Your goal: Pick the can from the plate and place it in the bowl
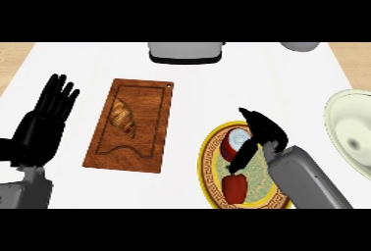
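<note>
No writing can be read on anything. The can, red with a pale top, lies on the plate at lower right of the frame, its top facing upper right. The right hand reaches over it from lower right, fingers curled down beside the can; whether they grip it cannot be told. A red pepper lies below the can. The bowl sits at the right edge. The left hand rests open at left, fingers up, beside a board bearing a croissant on the white bench.
</note>
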